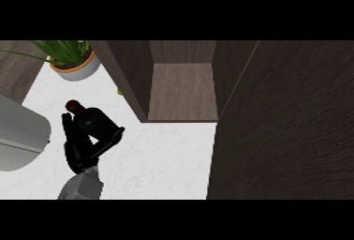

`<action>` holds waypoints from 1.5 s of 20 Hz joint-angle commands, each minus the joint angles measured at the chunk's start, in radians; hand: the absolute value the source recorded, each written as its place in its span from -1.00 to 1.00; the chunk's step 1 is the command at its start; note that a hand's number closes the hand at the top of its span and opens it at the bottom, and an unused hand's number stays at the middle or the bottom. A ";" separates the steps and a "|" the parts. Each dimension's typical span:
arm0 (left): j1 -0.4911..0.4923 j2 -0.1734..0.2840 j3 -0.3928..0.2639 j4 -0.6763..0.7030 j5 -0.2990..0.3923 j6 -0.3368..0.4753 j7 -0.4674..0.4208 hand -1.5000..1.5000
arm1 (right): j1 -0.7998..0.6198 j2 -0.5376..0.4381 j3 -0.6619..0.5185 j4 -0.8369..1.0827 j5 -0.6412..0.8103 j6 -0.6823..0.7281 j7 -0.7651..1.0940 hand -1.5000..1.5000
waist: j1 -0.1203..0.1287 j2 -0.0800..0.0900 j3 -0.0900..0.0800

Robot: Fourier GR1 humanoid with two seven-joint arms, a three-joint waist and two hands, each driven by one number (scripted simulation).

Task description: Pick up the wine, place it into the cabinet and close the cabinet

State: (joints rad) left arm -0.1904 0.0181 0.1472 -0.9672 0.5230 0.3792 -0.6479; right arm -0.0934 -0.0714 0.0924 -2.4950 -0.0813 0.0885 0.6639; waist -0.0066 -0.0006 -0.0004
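Looking down at the white counter (pixel 159 164), we see one grey forearm rising from the lower edge at the left side of the view, so we take it as the left arm. It leans slightly leftward and ends in the black left hand (pixel 81 140), which stands upright with its fingers (pixel 68 125) stretched up along the left side of the wine bottle (pixel 90 117) and its thumb (pixel 114 138) angled out round the bottle's right side. The hand is open round the dark bottle, whose reddish top (pixel 72 105) shows just above the fingertips. We cannot tell whether the bottle rests on the counter or is lifted off it.

The bottle sits left of the open cabinet (pixel 181 84), whose wooden shelf is bare and whose dark door (pixel 283 126) swings out to fill the right of the view. A potted plant (pixel 72 61) stands at the upper left, and a grey rounded appliance (pixel 17 136) lies at the left edge.
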 commanded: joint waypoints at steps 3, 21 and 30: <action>0.010 0.000 0.033 0.070 0.045 -0.108 -0.082 -1.00 | 0.090 -0.008 0.010 -0.204 -0.076 0.010 0.064 -1.00 | -0.003 -0.002 0.000; 0.000 0.174 -0.171 0.170 -0.152 -0.370 -0.071 1.00 | 0.004 -0.010 -0.048 -0.064 -0.081 -0.001 0.020 -1.00 | 0.003 -0.002 0.001; 0.149 0.276 -0.200 -0.048 -0.196 -0.508 -0.162 1.00 | -0.003 -0.015 -0.045 -0.085 -0.086 0.005 0.054 -1.00 | 0.009 -0.002 0.001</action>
State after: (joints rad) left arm -0.1101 0.2582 -0.0511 -0.9346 0.3436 -0.0923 -0.7772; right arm -0.1115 -0.0685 0.0834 -2.4870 -0.0686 0.0823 0.6706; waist 0.0001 -0.0036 0.0005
